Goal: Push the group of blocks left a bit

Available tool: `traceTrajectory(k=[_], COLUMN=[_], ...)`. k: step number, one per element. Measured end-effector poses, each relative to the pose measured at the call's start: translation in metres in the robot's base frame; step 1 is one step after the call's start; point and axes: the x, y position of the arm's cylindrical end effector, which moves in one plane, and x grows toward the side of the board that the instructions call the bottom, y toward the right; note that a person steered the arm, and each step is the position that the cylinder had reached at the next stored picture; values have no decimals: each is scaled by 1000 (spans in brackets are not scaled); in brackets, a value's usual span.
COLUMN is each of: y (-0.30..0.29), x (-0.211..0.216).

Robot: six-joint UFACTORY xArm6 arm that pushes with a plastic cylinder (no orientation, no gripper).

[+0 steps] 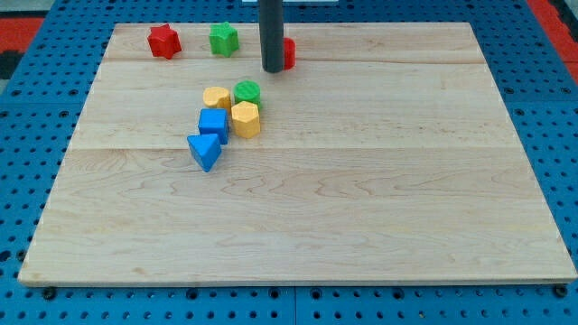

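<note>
My tip, a bare rod with no fingers and holding nothing, sits at one o'clock from the untouched cluster: green cylinder, yellow hexagonal block, yellow heart-like block, blue cube, blue triangular block. Pushing remains.

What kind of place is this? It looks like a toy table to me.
Probably a robotics lab bench, not a playroom. A wooden board lies on a blue perforated mounting plate, small coloured blocks such as the blue cube sit on it, and my tip rests near the view's top, beside a red block.
</note>
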Motion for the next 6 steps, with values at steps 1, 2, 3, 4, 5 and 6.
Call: traceTrajectory(k=[1, 2, 3, 4, 5, 6], y=[-1, 2, 2, -25, -45, -54], x=[-14, 45, 117, 116, 109, 103])
